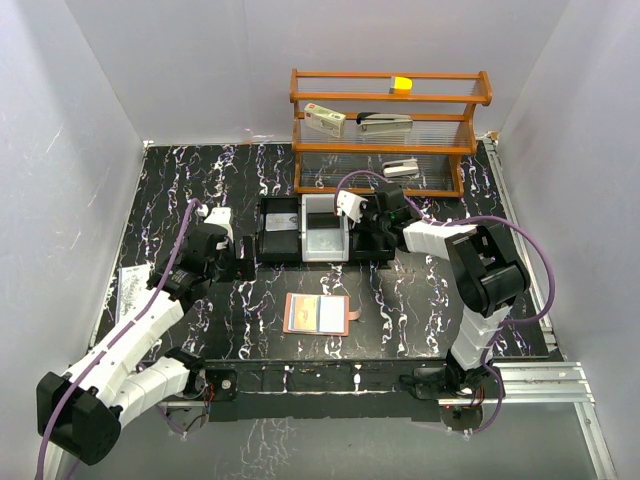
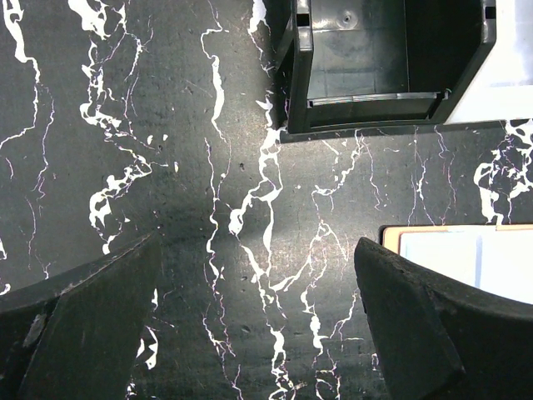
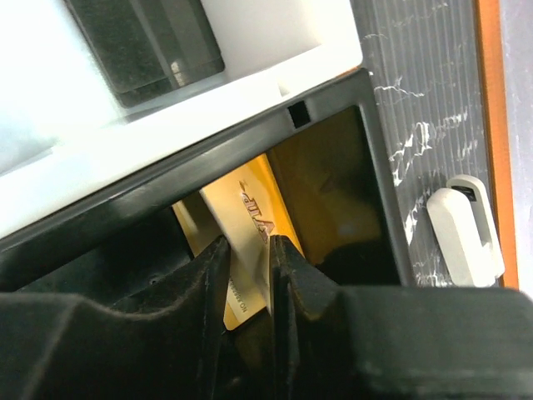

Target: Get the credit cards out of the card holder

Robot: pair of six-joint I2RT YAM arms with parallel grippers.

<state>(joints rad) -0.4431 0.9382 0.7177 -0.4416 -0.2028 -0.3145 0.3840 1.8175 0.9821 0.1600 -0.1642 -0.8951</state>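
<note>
The card holder (image 1: 318,314) lies open and flat on the black marble table, pale inside up; its corner also shows in the left wrist view (image 2: 466,250). My left gripper (image 1: 240,262) (image 2: 258,317) hovers wide open over bare table to the holder's left, with nothing between its fingers. My right gripper (image 1: 372,225) (image 3: 250,258) reaches into the right black tray (image 3: 250,142). A gold credit card (image 3: 250,225) stands slanted between its jaws, which are slightly apart, so the card looks loose. The card's lower end shows between the fingers.
Three trays sit in a row behind the holder: a black one (image 1: 278,232), a white one (image 1: 325,228) and the right black one (image 1: 385,252). A wooden shelf (image 1: 390,120) holds a stapler and boxes. A small white object (image 3: 466,229) lies nearby. Paper (image 1: 132,290) sits far left.
</note>
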